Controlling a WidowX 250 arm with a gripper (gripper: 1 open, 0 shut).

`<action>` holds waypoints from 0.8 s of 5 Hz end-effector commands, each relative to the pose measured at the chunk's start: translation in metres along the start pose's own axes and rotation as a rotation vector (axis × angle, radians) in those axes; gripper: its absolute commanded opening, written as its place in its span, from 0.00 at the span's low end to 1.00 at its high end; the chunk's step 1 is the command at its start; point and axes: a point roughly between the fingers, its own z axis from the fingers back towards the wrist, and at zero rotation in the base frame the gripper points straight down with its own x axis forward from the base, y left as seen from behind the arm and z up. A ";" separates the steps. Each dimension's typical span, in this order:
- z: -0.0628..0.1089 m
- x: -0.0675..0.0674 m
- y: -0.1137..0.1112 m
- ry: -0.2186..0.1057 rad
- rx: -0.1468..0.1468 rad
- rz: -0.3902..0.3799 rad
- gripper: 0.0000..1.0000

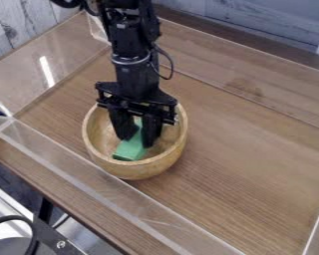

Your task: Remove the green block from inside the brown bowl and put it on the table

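The brown bowl [166, 157] sits on the table [242, 149], left of its middle. Inside the bowl lies the green block [128, 149], its upper end hidden between my fingers. My gripper [136, 139] points straight down into the bowl, with its black fingers [121, 129] standing to either side of the block and shut on it. The arm rises up and back toward the top of the view.
Low clear acrylic walls [89, 189] border the table along the near and left sides. A black cable and a metal frame [23, 237] show at the lower left, outside the wall.
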 end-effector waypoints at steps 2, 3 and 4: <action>0.013 0.010 -0.003 -0.041 0.000 -0.004 0.00; 0.013 0.010 -0.003 -0.037 -0.001 -0.002 0.00; 0.014 0.010 -0.003 -0.035 -0.002 0.000 0.00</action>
